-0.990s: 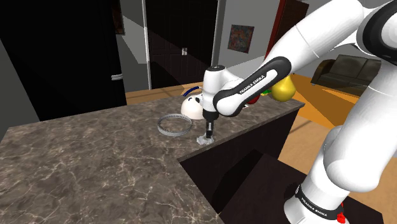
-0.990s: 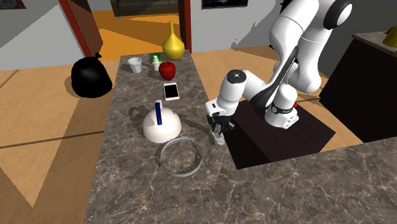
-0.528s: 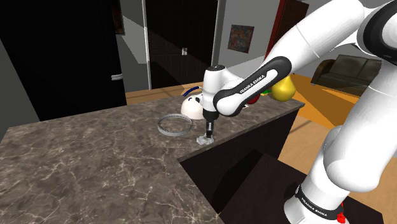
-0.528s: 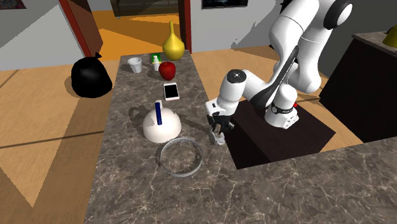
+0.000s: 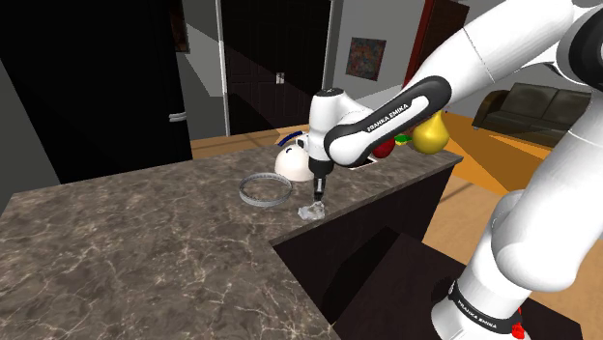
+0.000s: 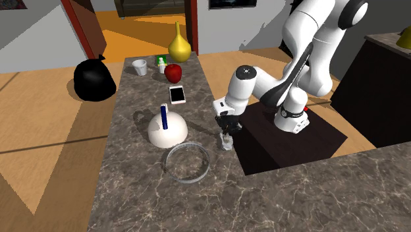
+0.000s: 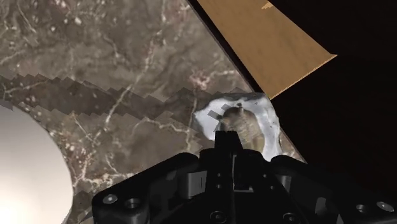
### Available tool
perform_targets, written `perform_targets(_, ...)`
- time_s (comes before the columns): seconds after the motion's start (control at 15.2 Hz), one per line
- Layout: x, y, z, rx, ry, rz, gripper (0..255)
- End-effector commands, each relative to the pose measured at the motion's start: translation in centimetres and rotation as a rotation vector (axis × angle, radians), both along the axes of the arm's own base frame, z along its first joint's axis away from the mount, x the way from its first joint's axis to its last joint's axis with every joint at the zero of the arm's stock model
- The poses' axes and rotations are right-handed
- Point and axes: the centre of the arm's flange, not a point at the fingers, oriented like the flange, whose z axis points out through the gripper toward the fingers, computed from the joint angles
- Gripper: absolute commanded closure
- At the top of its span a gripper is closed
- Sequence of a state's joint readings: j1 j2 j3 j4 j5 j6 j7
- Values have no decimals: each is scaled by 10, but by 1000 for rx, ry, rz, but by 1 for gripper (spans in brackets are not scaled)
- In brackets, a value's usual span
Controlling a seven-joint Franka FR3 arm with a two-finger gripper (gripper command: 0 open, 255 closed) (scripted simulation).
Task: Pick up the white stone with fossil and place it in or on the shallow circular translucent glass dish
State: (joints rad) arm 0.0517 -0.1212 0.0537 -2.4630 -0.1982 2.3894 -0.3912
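Stone: white lumpy stone with a brown fossil centre, lying at the corner of the dark marble table, right of mid-frame.
Fingers: black fingers drawn close, tips overlapping the stone; whether they pinch it, I cannot tell.

Home interior: marble counter, brown sofa, framed wall picture, wood floor.

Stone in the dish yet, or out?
Out. The stone is by the counter edge under the gripper, clear of the dish; the dish holds nothing.
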Motion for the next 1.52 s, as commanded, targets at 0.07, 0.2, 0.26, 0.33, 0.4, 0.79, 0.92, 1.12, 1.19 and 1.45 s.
perform_targets(0.07, -1, 9, -9, -4, 14, 134, 0)
perform_targets(0.2, -4, 23, -23, -10, 36, 350, 0)
perform_targets(0.26, -4, 22, -28, -10, 36, 350, 0)
perform_targets(0.33, -3, 22, -33, -10, 36, 350, 0)
perform_targets(0.4, -3, 21, -38, -10, 36, 350, 0)
perform_targets(0.79, -1, 18, -62, -10, 36, 350, 0)
perform_targets(0.92, -1, 18, -62, -10, 36, 350, 0)
perform_targets(1.12, -1, 18, -62, -10, 36, 350, 0)
perform_targets(1.19, -1, 18, -62, -10, 36, 350, 0)
perform_targets(1.45, -1, 18, -62, -10, 36, 350, 255)
